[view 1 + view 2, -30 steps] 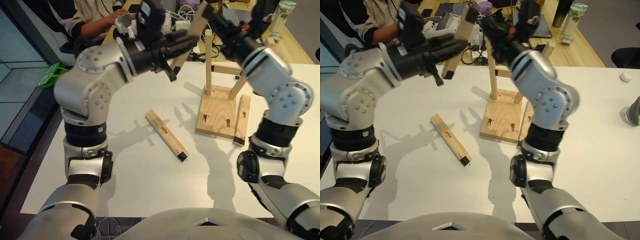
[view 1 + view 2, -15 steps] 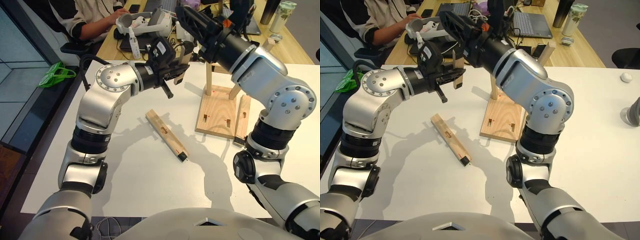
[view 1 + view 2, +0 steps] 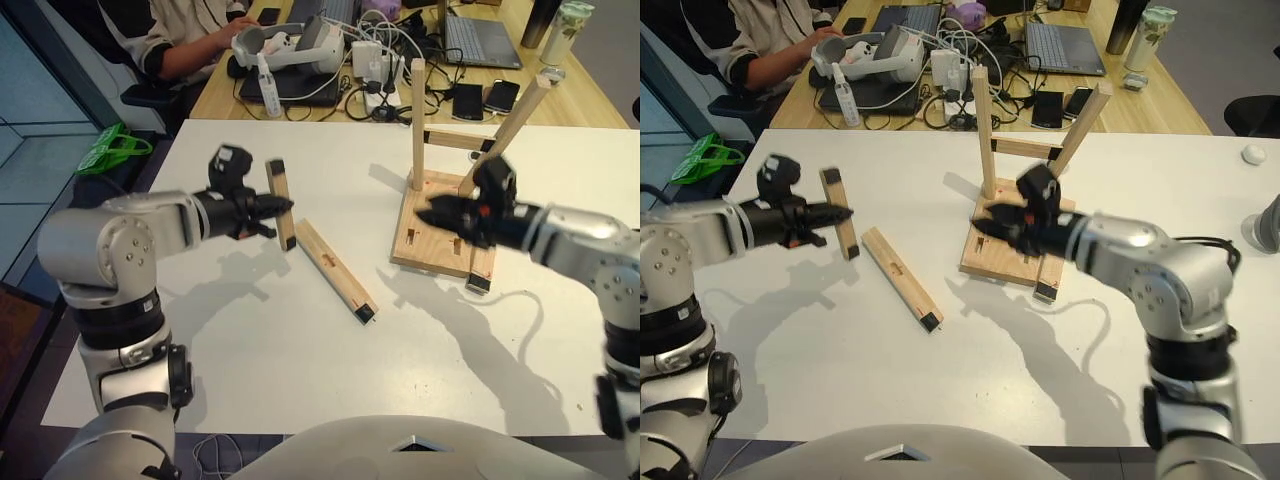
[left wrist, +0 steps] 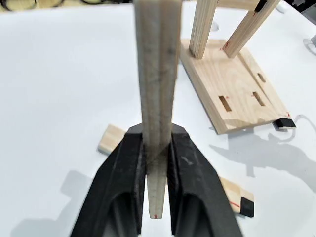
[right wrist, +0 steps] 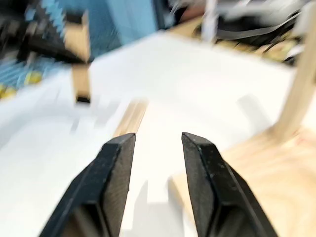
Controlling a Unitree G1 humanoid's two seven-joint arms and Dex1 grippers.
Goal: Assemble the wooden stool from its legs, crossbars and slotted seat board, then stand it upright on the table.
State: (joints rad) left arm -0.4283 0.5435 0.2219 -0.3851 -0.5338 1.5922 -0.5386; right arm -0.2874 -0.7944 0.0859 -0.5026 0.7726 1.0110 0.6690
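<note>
Carry the crossbar (image 3: 281, 203) that your left gripper (image 4: 158, 136) pinches across to the loose leg lying mid-table. Line one of its capped ends squarely over the leg's slot before pressing, and let your right gripper (image 5: 157, 140), jaws spread and empty over the board, steady it. The board lies flat right of centre, with two legs (image 3: 417, 120) and a crossbar (image 3: 452, 140) standing at its far edge.

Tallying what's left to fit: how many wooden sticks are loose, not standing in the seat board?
3 sticks: one in the left gripper's jaws, one flat mid-table, one along the seat board's right edge. The right arm may hide others.
</note>
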